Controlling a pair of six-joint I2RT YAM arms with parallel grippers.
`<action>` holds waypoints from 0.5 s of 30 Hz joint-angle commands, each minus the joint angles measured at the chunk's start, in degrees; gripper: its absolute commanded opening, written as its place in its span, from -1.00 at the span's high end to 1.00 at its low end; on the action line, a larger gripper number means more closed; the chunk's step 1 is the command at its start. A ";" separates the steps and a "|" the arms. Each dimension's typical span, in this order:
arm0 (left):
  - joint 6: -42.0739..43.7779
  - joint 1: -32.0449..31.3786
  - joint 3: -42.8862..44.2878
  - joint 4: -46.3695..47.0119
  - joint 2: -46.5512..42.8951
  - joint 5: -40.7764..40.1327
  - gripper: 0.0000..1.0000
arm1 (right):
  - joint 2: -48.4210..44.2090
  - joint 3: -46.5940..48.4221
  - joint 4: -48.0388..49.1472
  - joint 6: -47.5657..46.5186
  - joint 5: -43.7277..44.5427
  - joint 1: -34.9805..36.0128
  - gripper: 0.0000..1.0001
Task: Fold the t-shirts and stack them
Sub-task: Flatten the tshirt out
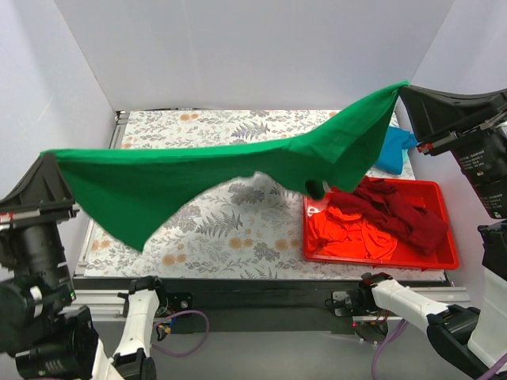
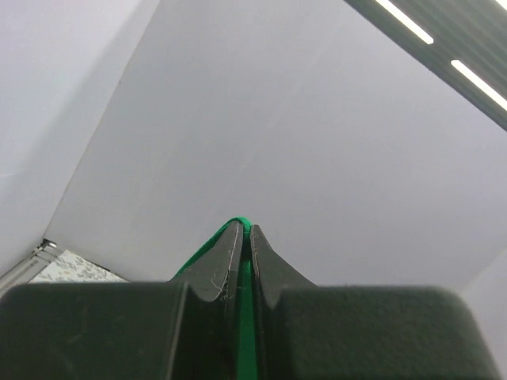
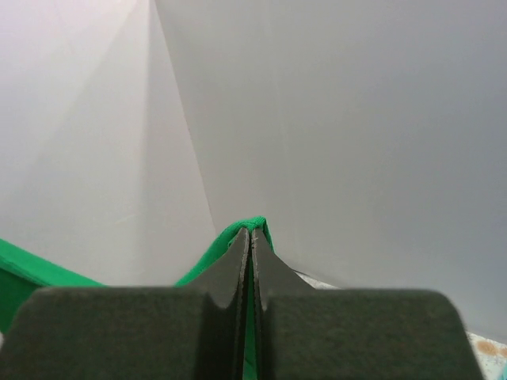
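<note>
Worktop overhung by green t-shirt, stretched in mid-air from near left to far right, middle sagging. Red tray at near right, holding maroon t-shirt and orange-red t-shirt; teal t-shirt just beyond it. Left fingers and right fingers each clamped on a green edge. Judged step: spreading out ahead of first fold. Next move: spreading green t-shirt wider in mid-air, both ends still held. Collar and sleeves not made out; teal t-shirt partly hidden behind green cloth; parts pinched, unclear.
</note>
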 commanded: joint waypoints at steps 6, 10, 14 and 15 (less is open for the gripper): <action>3.84 -2.67 2.19 -2.93 0.27 -10.95 1.00 | 3.87 6.27 -1.02 1.02 -0.86 -0.02 0.97; 3.67 -3.02 -6.92 0.84 2.12 -7.71 1.00 | 8.34 6.01 0.47 0.76 -1.03 -0.11 0.97; 4.19 -3.02 -17.46 6.63 4.93 -6.30 1.00 | 12.65 2.41 4.42 0.24 -1.56 -0.11 0.97; 4.37 -3.02 -19.85 7.78 6.76 -5.86 1.00 | 15.10 1.88 6.17 -0.12 -1.47 -0.02 0.97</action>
